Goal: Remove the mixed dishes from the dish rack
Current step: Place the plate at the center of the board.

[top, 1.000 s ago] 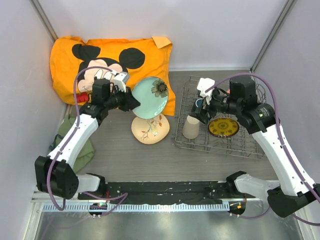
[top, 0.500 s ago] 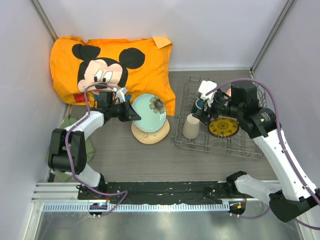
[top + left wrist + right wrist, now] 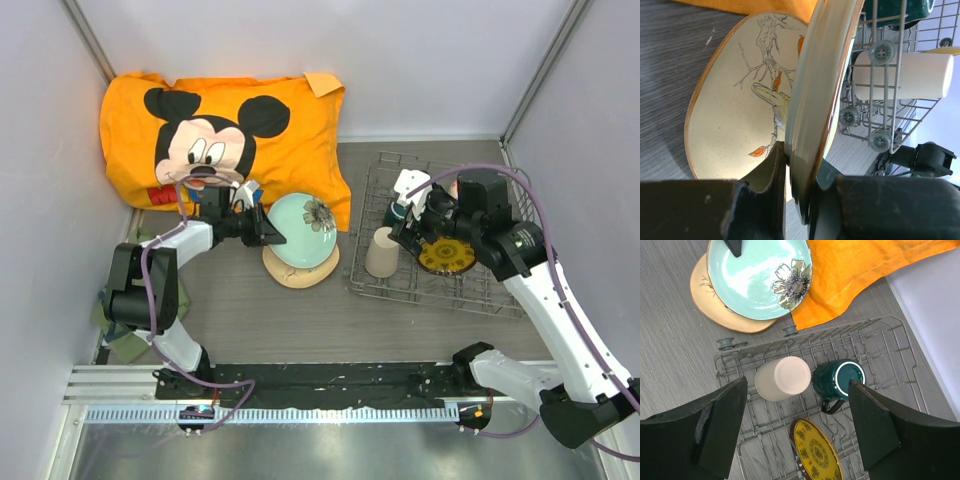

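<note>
My left gripper (image 3: 268, 232) (image 3: 800, 170) is shut on the rim of the pale-green plate (image 3: 305, 230) (image 3: 820, 75). The plate hangs tilted just over the cream floral plate (image 3: 300, 270) (image 3: 735, 115), which lies flat on the table. In the dish rack (image 3: 480, 290) (image 3: 880, 350) stand an upturned beige cup (image 3: 382, 252) (image 3: 785, 377), a dark teal mug (image 3: 840, 380) and a yellow patterned dish (image 3: 447, 255) (image 3: 815, 450) on edge. My right gripper (image 3: 403, 222) (image 3: 797, 425) hovers open above the cup and mug, holding nothing.
An orange Mickey Mouse pillow (image 3: 230, 130) fills the far left, its corner reaching beside the rack (image 3: 855, 270). A green cloth (image 3: 125, 300) lies by the left wall. Walls close in on the left, back and right.
My left gripper has brought the green plate down and nearer, over the cream plate, with the arm folding back. The right gripper shifted slightly over the rack, still open.
</note>
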`<state>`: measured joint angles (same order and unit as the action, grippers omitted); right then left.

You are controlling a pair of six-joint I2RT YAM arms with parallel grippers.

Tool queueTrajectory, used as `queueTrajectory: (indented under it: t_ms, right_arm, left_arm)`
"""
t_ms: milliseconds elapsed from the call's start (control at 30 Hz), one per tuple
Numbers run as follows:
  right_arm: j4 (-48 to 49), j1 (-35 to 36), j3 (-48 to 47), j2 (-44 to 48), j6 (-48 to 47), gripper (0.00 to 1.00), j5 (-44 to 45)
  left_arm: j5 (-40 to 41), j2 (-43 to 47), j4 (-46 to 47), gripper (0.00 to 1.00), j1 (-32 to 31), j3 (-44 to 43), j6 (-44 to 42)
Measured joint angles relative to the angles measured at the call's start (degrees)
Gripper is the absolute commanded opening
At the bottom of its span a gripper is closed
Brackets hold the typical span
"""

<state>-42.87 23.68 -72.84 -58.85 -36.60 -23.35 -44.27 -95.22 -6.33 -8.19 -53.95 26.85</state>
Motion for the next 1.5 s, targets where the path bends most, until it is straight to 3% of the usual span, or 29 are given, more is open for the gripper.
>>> queueTrajectory:
  t_ms: [333, 733, 933, 1167, 1500]
  right_arm:
    - [0.31, 0.0, 1.75, 1.46, -1.11, 0.86, 2.45]
    - [1.68, 0.0, 6.84, 2.93, -3.61, 0.86, 7.91]
    - [1.95, 0.0, 8.17, 3.87, -4.11, 0.86, 9.38]
    - [2.14, 0.0, 9.14, 3.87, -4.26, 0.86, 9.92]
    - [2.21, 0.0, 10.67, 4.61, -4.74, 0.86, 10.01]
  left_arm:
    - [-0.44, -1.4, -0.9, 0.03, 0.02, 0.98, -0.83]
    - [-1.55, -2.08, -2.8, 0.2, 0.02, 0.98, -3.78]
    - [-2.27, -2.08, -4.15, 0.36, 0.09, 0.92, -6.03]
    - [-1.55, -2.08, -7.06, 0.65, 0.07, 0.83, -8.68]
    - [0.24, -1.88, -10.16, 0.73, 0.04, 0.31, -11.5]
